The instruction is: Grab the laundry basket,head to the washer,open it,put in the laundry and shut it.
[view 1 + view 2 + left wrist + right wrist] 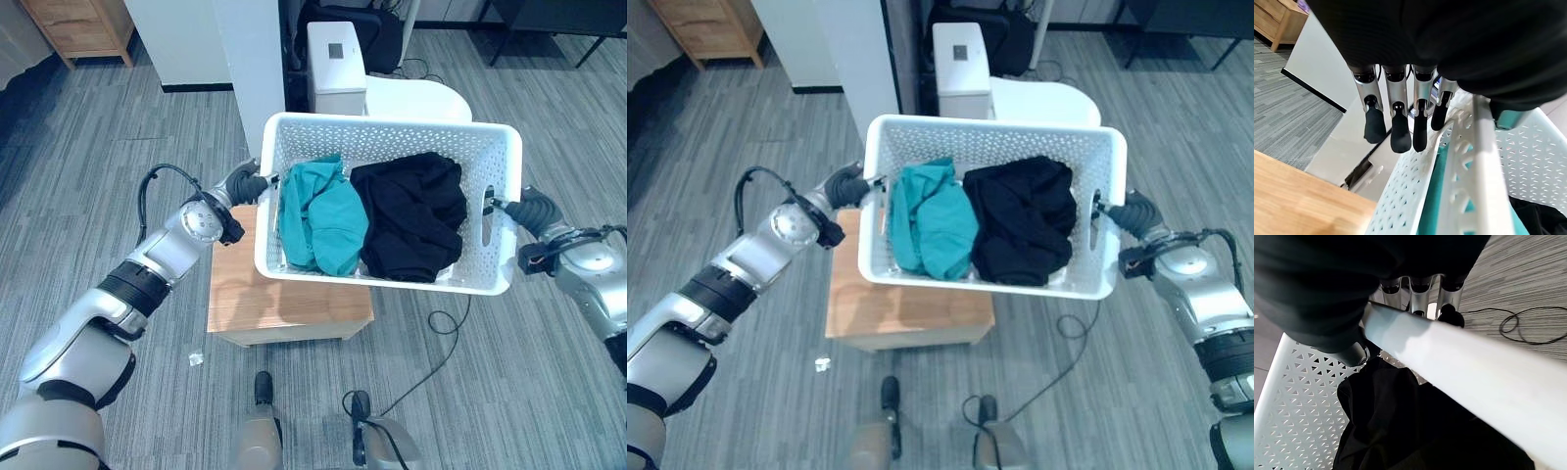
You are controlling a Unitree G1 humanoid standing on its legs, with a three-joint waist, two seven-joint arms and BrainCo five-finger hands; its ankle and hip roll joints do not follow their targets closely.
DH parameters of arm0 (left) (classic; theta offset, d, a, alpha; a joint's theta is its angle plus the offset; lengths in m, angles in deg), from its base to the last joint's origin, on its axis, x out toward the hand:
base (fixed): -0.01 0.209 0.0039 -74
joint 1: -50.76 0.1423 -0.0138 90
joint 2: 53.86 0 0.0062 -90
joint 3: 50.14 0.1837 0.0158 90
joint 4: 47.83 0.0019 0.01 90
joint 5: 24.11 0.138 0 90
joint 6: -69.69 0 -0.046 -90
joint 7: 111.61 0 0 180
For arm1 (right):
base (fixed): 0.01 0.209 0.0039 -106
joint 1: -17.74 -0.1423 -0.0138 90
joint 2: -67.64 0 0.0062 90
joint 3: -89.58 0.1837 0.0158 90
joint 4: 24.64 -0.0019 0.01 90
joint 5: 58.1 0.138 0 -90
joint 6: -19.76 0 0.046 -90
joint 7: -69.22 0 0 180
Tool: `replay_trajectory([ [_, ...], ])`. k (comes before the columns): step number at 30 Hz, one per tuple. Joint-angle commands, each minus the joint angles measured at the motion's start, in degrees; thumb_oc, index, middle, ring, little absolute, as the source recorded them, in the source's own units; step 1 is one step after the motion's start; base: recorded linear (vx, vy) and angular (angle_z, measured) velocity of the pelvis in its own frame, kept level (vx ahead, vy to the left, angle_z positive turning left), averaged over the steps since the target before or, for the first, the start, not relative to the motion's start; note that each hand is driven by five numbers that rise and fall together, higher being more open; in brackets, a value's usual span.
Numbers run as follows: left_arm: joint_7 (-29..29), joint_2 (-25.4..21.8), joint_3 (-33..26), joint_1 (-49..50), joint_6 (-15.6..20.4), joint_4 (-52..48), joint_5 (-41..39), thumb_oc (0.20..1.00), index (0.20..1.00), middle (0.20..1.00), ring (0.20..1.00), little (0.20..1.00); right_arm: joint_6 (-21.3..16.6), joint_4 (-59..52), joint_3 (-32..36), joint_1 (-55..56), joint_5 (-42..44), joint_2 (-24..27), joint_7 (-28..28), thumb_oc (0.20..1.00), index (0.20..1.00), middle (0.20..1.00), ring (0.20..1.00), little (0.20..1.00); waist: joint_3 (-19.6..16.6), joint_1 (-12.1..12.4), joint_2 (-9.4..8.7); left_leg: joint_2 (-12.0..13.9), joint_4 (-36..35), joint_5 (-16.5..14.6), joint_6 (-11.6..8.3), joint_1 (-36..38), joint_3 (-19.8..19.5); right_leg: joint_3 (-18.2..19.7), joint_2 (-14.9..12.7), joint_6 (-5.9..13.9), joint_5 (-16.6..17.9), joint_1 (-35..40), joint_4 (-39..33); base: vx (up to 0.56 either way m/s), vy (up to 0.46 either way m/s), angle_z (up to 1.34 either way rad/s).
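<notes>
A white perforated laundry basket (392, 125) hangs between my two hands above a low wooden table (284, 304). Inside it a teal garment (328, 220) lies on the left and a black garment (411, 220) on the right. My left hand (245, 183) grips the left end at the handle slot, its fingers (1400, 134) down the outside of the wall and rim (1484, 161). At the right handle slot my right hand (534, 209) is clamped the same way, with its fingers (1449, 313) curled under the rim (1474, 367) beside the black garment (1400, 421).
A white boxy appliance (336, 59) stands just beyond the basket, with a white pillar (250, 69) to its left. A wooden cabinet (78, 27) sits at the far left corner. Grey plank floor (118, 147) lies open to the left and right.
</notes>
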Motion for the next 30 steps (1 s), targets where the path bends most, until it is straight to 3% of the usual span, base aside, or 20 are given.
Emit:
replay_trajectory([
  [1, -1.5, 1.4, -2.6, -6.3, 3.0, 6.6, -2.8, 0.2, 0.2, 0.2, 0.2, 0.2, -2.9, 1.2, 5.9, 2.4, 4.9, 4.4, 1.4, 0.2, 0.2, 0.2, 0.2, 0.2, -8.3, 1.5, 0.04, 6.2, 1.2, 0.0, -3.04, 1.4, -3.3, 0.8, 0.7, -1.04, -5.0, -4.9, 5.6, -0.11, -0.033, 0.09],
  [4, -1.9, 2.4, -0.8, -9.4, 3.4, 8.8, -3.7, 0.2, 0.2, 0.2, 0.2, 0.2, -3.6, 3.2, 4.8, 0.2, 5.7, 5.8, 2.1, 0.2, 0.2, 0.2, 0.2, 0.2, -7.4, 1.5, -0.27, 4.8, 2.0, 0.0, -3.42, 0.1, -7.4, 1.3, 0.3, -0.81, -4.0, -6.6, 5.9, -0.16, 0.07, 0.08],
  [6, -2.2, 1.3, -0.4, -10.3, 4.0, 10.2, -4.5, 0.2, 0.2, 0.2, 0.2, 0.2, -3.8, 4.7, 1.7, -4.0, 5.9, 5.5, 2.2, 0.2, 0.2, 0.2, 0.2, 0.2, -7.0, 1.4, -1.34, 2.6, 8.3, -3.4, -3.41, 1.0, -14.9, 5.3, -0.3, 0.4, -2.0, -8.7, 6.1, -0.16, 0.258, -0.24],
  [7, -2.3, 0.1, -0.2, -10.0, 4.7, 10.6, -5.5, 0.2, 0.2, 0.2, 0.2, 0.2, -3.6, 5.6, -0.4, -6.7, 5.7, 4.9, 2.1, 0.2, 0.2, 0.2, 0.2, 0.2, -7.2, 1.3, -1.51, 2.1, 12.2, -5.6, -3.3, 4.5, -19.9, 9.3, -0.4, 1.63, -0.5, -10.5, 6.3, -0.08, 0.239, -1.02],
  [8, -2.2, 0.0, -0.4, -9.9, 4.7, 10.6, -5.5, 0.2, 0.2, 0.2, 0.2, 0.2, -3.6, 5.8, -0.8, -7.2, 5.7, 4.9, 2.1, 0.2, 0.2, 0.2, 0.2, 0.2, -7.3, 1.2, -1.57, 1.9, 12.1, -5.4, -3.28, 4.3, -19.9, 9.4, -0.5, 1.69, -0.2, -10.6, 6.1, -0.09, 0.426, -1.26],
  [9, -2.1, -1.4, -0.3, -9.1, 4.9, 11.1, -6.4, 0.2, 0.2, 0.2, 0.2, 0.2, -3.0, 6.2, -1.8, -8.6, 5.4, 4.4, 1.8, 0.2, 0.2, 0.2, 0.2, 0.2, -8.4, 0.2, -1.24, 2.2, 13.2, -6.9, -3.4, 7.5, -23.2, 13.3, -0.6, 3.35, 1.2, -12.1, 6.0, -0.05, 0.251, -1.04],
  [11, -1.8, -1.9, -0.3, -8.8, 4.9, 11.2, -6.4, 0.2, 0.2, 0.2, 0.2, 0.2, -2.6, 6.1, -2.1, -9.0, 5.1, 4.2, 1.6, 0.2, 0.2, 0.2, 0.2, 0.2, -8.7, -0.3, -0.72, 2.4, 12.4, -8.6, -3.3, 8.9, -23.7, 15.6, -0.4, 4.0, 1.6, -13.0, 6.4, -0.05, 0.316, -0.8],
  [13, -1.4, -1.1, 0.0, -9.5, 4.8, 14.1, -6.0, 0.2, 0.2, 0.2, 0.2, 0.2, -2.1, 4.8, -0.4, -7.5, 4.2, 3.9, 1.7, 0.2, 0.2, 0.2, 0.2, 0.2, -8.8, -1.6, -0.15, 2.7, 9.2, -15.9, -3.03, 12.7, -20.9, 19.8, -0.2, 5.45, 2.4, -14.9, 7.7, -0.12, 0.358, -1.16],
  [16, -1.4, -1.1, 0.1, -9.5, 4.8, 14.1, -6.0, 0.2, 0.2, 0.2, 0.2, 0.2, -2.0, 4.7, -0.3, -7.3, 4.2, 3.9, 1.7, 0.2, 0.2, 0.2, 0.2, 0.2, -8.9, -1.4, -0.22, 2.7, 9.2, -15.9, -3.01, 12.7, -20.8, 19.9, -0.2, 5.47, 2.5, -15.0, 7.7, -0.19, 0.246, -0.93],
  [17, -1.1, -0.1, -1.4, -11.4, 5.2, 17.8, -3.6, 0.2, 0.2, 0.2, 0.2, 0.2, -2.3, 2.4, 5.3, -3.5, 2.0, 1.4, 2.0, 0.2, 0.2, 0.2, 0.2, 0.2, -7.8, -3.5, -0.47, -1.8, 8.4, -24.8, -0.51, 13.7, -13.0, 21.7, -5.9, 9.17, 12.4, -16.7, -2.7, -0.49, 0.563, -0.44],
  [18, -1.1, 0.1, -1.0, -11.8, 5.3, 18.1, -3.6, 0.2, 0.2, 0.2, 0.2, 0.2, -2.1, 2.0, 6.1, -2.8, 1.8, 1.3, 2.0, 0.2, 0.2, 0.2, 0.2, 0.2, -7.7, -2.6, -0.97, -2.2, 8.7, -24.8, -0.38, 13.8, -12.4, 22.4, -6.1, 9.17, 13.3, -16.6, -3.7, -0.79, 0.784, -0.76],
  [19, -1.1, -1.1, -2.7, -9.6, 5.4, 17.4, -4.0, 0.2, 0.2, 0.2, 0.2, 0.2, -1.6, 1.8, 7.8, -0.7, 0.4, 0.6, 1.5, 0.2, 0.2, 0.2, 0.2, 0.2, -6.1, -1.5, -0.86, -4.1, 9.7, -24.3, 1.07, 13.0, -7.1, 14.9, -8.9, 8.5, 13.7, -18.5, -2.3, -0.5, 0.327, -1.53],
  [20, -1.5, -1.2, -2.9, -9.5, 5.4, 17.9, -4.0, 0.2, 0.2, 0.2, 0.2, 0.2, -2.1, 2.6, 7.9, -0.6, 0.3, 0.4, 1.9, 0.2, 0.2, 0.2, 0.2, 0.2, -5.3, -1.0, -0.46, -4.4, 10.0, -23.4, 1.33, 12.0, -4.9, 9.5, -10.3, 7.65, 12.1, -18.0, 0.3, -0.61, 0.377, -2.33],
  [22, -1.6, -1.3, -2.5, -10.3, 5.0, 18.0, -3.8, 0.2, 0.2, 0.2, 0.2, 0.2, -2.0, 3.3, 7.8, -0.7, -0.3, 0.2, 1.8, 0.2, 0.2, 0.2, 0.2, 0.2, -5.4, -0.8, -0.36, -5.3, 9.7, -21.6, 2.22, 10.5, -2.7, 4.6, -11.4, 6.16, 9.9, -16.8, 6.2, -0.44, 0.199, -1.52],
  [25, -2.0, -1.4, -2.4, -11.2, 4.4, 19.0, -4.0, 0.2, 0.2, 0.2, 0.2, 0.2, -2.8, 4.7, 7.4, -1.9, -0.3, 0.2, 2.3, 0.2, 0.2, 0.2, 0.2, 0.2, -6.7, 0.5, 0.25, -6.5, 9.3, -19.7, 4.57, 8.0, 0.4, 2.2, -10.0, 4.5, 5.6, -13.4, 14.5, -0.33, 0.181, -0.67],
  [26, -2.0, -1.5, -2.4, -11.3, 4.4, 19.0, -4.0, 0.2, 0.2, 0.2, 0.2, 0.2, -2.8, 4.7, 7.3, -2.0, -0.2, 0.2, 2.3, 0.2, 0.2, 0.2, 0.2, 0.2, -6.8, 0.6, 0.14, -6.6, 9.1, -19.5, 4.59, 7.9, 0.5, 2.3, -10.1, 4.49, 5.8, -13.5, 14.4, -0.28, 0.168, -1.16],
  [27, -1.9, -2.6, -2.9, -11.5, 4.1, 19.1, -4.2, 0.2, 0.2, 0.2, 0.2, 0.2, -2.6, 5.4, 6.3, -3.2, -0.4, -0.4, 1.9, 0.2, 0.2, 0.2, 0.2, 0.2, -8.4, 2.4, 0.36, -7.4, 7.8, -18.2, 5.69, 6.9, 2.9, 0.5, -9.3, 3.69, 2.7, -9.8, 16.0, -0.17, 0.097, -1.35],
  [28, -1.9, -2.7, -2.9, -11.4, 4.1, 19.1, -4.2, 0.2, 0.2, 0.2, 0.2, 0.2, -2.6, 5.4, 6.3, -3.2, -0.4, -0.4, 1.9, 0.2, 0.2, 0.2, 0.2, 0.2, -8.5, 2.4, 0.36, -7.4, 7.8, -18.1, 5.69, 6.9, 2.9, 0.5, -9.3, 3.69, 2.7, -9.8, 15.9, -0.37, 0.138, -1.82],
  [29, -2.3, -4.2, -3.6, -11.8, 4.1, 19.1, -5.2, 0.2, 0.2, 0.2, 0.2, 0.2, -2.6, 7.2, 3.5, -6.5, -0.8, -1.7, 1.6, 0.2, 0.2, 0.2, 0.2, 0.2, -10.1, 4.9, 0.2, -7.7, 6.2, -15.9, 6.65, 5.2, 5.8, -1.8, -9.0, 3.51, 0.8, -5.4, 16.0, -0.28, 0.043, -1.27],
  [30, -2.2, -4.9, -3.6, -12.2, 4.0, 19.3, -5.7, 0.2, 0.2, 0.2, 0.2, 0.2, -2.5, 8.0, 2.1, -7.9, -1.0, -2.5, 1.5, 0.2, 0.2, 0.2, 0.2, 0.2, -10.9, 6.1, -0.09, -7.7, 5.1, -14.8, 6.87, 4.5, 7.4, -2.1, -8.7, 3.69, 1.2, -3.9, 14.7, -0.37, 0.024, -0.85],
])
